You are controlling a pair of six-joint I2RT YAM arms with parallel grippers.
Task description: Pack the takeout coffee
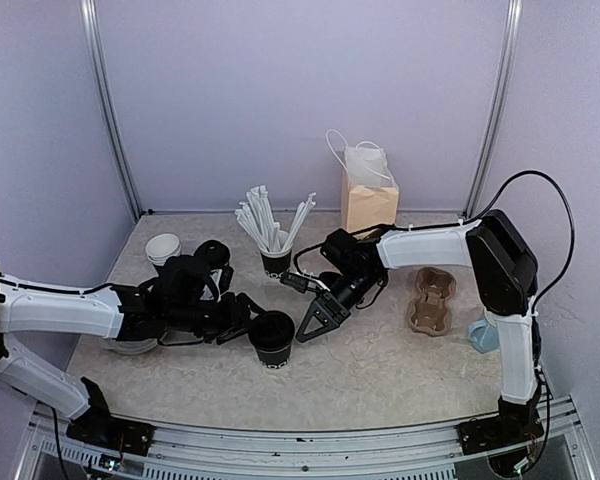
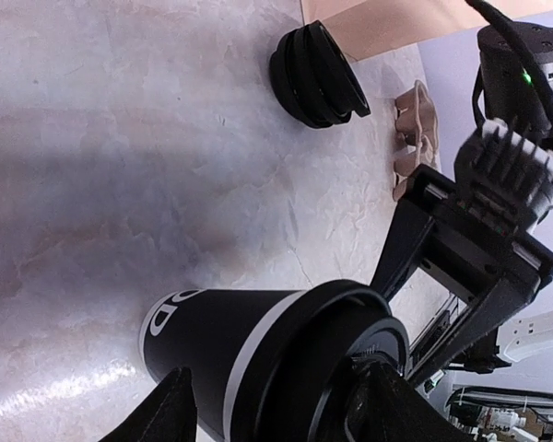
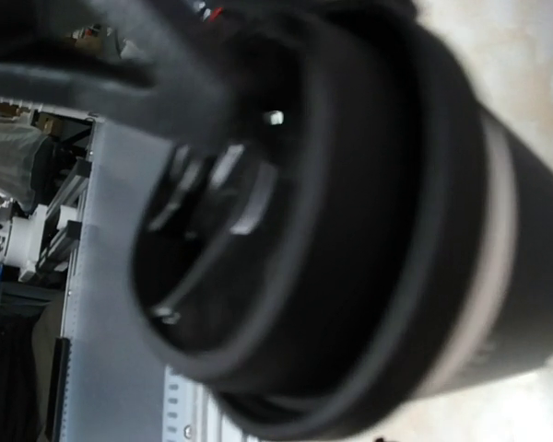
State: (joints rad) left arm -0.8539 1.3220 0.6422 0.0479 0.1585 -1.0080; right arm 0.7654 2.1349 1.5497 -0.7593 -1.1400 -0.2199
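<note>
My left gripper (image 1: 248, 322) reaches in low from the left. Its fingers (image 2: 170, 410) stand fairly wide, one on each side of the takeout coffee (image 1: 272, 338) near the lid. I cannot tell whether they press the cup or only flank it. The cup stands upright on the table (image 1: 380, 375), near the front and about midway between my two arms. Its black lid is on, and there is white patterning near its base.

My right gripper (image 1: 312, 322) comes down at a slant from the other side, jaws spread in a V, with the tips just beside the lid's rim. Its wrist view is filled by the blurred lid, so I cannot tell whether it touches.

Further back on my left are a black cup with a black lid on and a stack of white-rimmed cups (image 1: 163, 247). Behind the coffee, a black cup (image 1: 276, 263) holds white wrapped straws (image 1: 268, 218). A tan paper bag (image 1: 369, 207) stands at the back wall. A brown cardboard cup carrier (image 1: 430, 300) lies on my right, with a pale blue mug (image 1: 483, 336) beside my right arm.
</note>
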